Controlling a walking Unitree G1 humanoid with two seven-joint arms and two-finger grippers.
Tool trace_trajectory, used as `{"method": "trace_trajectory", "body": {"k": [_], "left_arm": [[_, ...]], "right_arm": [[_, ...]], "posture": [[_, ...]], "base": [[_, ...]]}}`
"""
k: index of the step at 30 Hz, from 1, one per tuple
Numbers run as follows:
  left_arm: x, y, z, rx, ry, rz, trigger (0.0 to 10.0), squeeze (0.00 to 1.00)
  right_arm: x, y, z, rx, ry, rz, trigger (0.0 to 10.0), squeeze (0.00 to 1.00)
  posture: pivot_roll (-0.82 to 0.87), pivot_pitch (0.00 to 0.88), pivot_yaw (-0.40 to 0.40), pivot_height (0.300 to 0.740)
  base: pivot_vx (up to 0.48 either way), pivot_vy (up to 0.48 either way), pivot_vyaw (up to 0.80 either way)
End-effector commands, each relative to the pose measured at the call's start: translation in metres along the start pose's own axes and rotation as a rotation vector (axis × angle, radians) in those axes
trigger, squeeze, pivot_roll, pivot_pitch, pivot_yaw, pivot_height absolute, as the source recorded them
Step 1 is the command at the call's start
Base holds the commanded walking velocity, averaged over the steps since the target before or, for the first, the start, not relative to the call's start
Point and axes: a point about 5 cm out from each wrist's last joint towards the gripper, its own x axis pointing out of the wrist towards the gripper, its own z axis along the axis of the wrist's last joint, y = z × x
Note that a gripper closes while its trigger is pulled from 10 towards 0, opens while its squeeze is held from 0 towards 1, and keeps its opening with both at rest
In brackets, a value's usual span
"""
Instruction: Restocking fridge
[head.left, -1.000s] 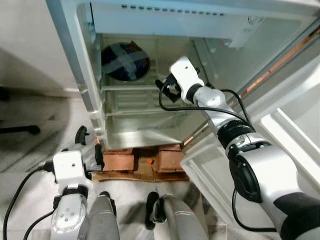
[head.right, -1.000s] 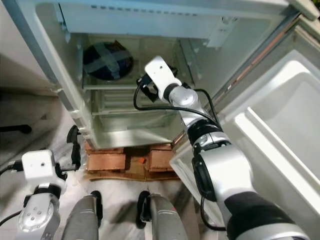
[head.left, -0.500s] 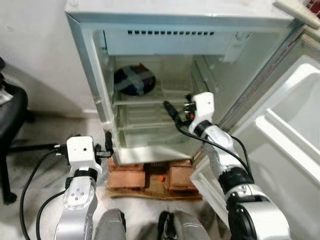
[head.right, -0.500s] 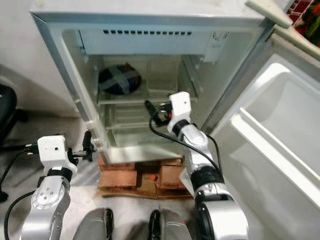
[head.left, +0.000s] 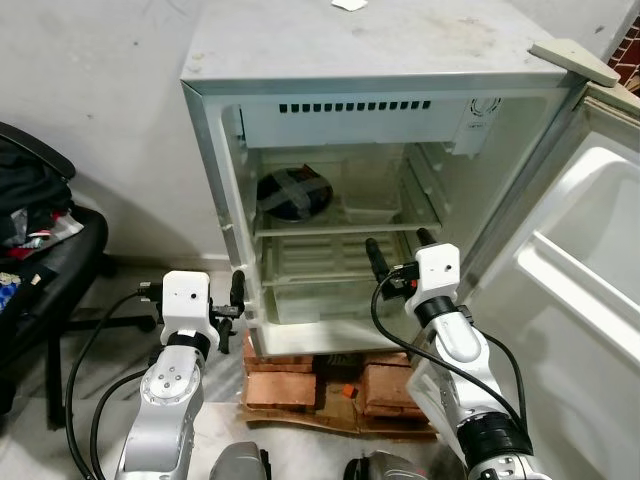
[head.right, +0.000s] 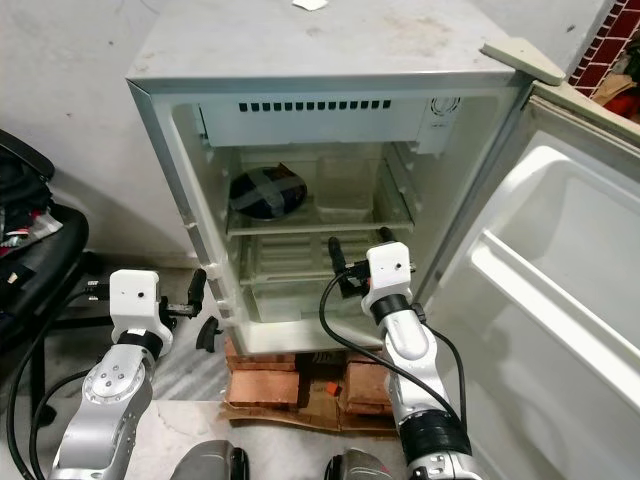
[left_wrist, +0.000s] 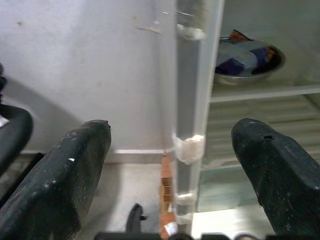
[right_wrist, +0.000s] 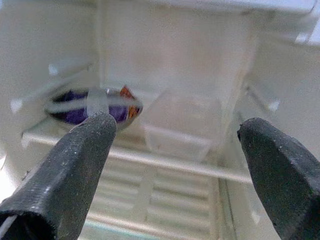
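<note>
Nearest the camera, on the left, the left gripper (head.left: 236, 296) hangs beside the fridge's left wall, its two black fingers (left_wrist: 60, 180) spread wide and holding nothing; through the gap its wrist view shows the pale grey edge of that wall. On the right, a little further in, the right gripper (head.left: 395, 255) is raised before the open compartment, fingers (right_wrist: 70, 165) spread just as wide and empty, pointed at the shelves.

Under the small white single-door fridge (head.left: 370, 60) sits a base of rough reddish bricks (head.left: 283, 385) on flattened brown cardboard (head.left: 330, 420); the smooth white moulded-plastic door (head.left: 590, 300) stands swung open to the right. At the far left is a black chair heaped with dark clothes (head.left: 40, 215).

Inside, on the upper clear, white-edged shelf (head.left: 330, 228), a round metal bowl with a blue-and-white wrapped bundle (head.left: 293, 192) rests at the left, and just beside it on the right a clear, boxy plastic container (head.left: 367, 200) — glossy and hard to read against the pale wall. Lower shelves look bare.

My guess is the robot stands between items, with stock already placed on the upper shelf. To do the step well, both arms should draw clear of the wall and shelf lips before turning away — the right fingers sit near the shelf front and could snag its edge. The next item belongs on a bare lower shelf, set down flat.
</note>
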Motion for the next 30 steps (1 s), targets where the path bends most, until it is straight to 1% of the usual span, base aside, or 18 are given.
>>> {"method": "trace_trajectory", "body": {"k": [1,3,4,6,8,9,10,16,21,30], "left_arm": [[0.002,0.001,0.001,0.012,-0.007,-0.01,10.0,0.0],[0.002,0.002,0.002,0.016,-0.012,-0.008,10.0,0.0],[0.002,0.002,0.003,0.017,-0.015,-0.008,10.0,0.0],[0.002,0.002,0.003,0.017,-0.016,-0.009,10.0,0.0],[0.002,0.001,0.003,0.02,-0.017,-0.012,10.0,0.0],[0.001,0.001,0.003,0.023,-0.018,-0.015,10.0,0.0],[0.001,0.001,0.003,0.023,-0.018,-0.015,10.0,0.0],[-0.001,0.001,0.002,0.022,-0.015,-0.008,10.0,0.0],[-0.001,0.002,0.002,0.021,-0.014,-0.006,10.0,0.0],[-0.001,0.0,0.0,0.014,-0.007,-0.013,10.0,0.0]], "right_arm": [[0.0,-0.001,0.006,-0.002,-0.02,-0.014,10.0,0.0],[0.001,0.003,0.01,0.005,-0.033,-0.008,10.0,0.0],[0.003,0.008,0.014,0.028,-0.041,-0.001,10.0,0.0],[0.004,0.013,0.016,0.039,-0.043,0.01,10.0,0.0],[0.003,0.02,0.017,0.03,-0.049,0.037,10.0,0.0],[0.001,0.026,0.014,0.02,-0.043,0.063,10.0,0.0],[0.0,0.027,0.013,0.019,-0.036,0.068,10.0,0.0],[0.001,0.024,0.01,0.045,-0.001,0.045,10.0,0.0],[0.001,0.025,0.011,0.044,0.007,0.052,10.0,0.0],[0.0,0.025,0.009,0.046,0.025,0.054,10.0,0.0]], "posture": [[0.11,0.009,-0.001,0.74],[0.11,0.011,0.004,0.74],[0.1,0.017,0.013,0.74],[0.1,0.018,0.015,0.74],[0.11,0.021,0.014,0.74],[0.11,0.023,0.013,0.74],[0.11,0.025,0.011,0.74],[0.12,0.038,0.004,0.74],[0.12,0.043,0.001,0.74],[0.11,0.048,-0.001,0.74]], "base": [[0.0,0.0,0.0],[0.0,0.0,0.0],[0.0,0.0,0.0],[0.0,0.0,0.0],[0.0,0.0,0.0],[0.0,0.0,0.0],[0.0,0.0,0.0],[0.0,0.0,0.0],[0.0,0.0,0.0],[-0.258,0.0,0.0]]}}
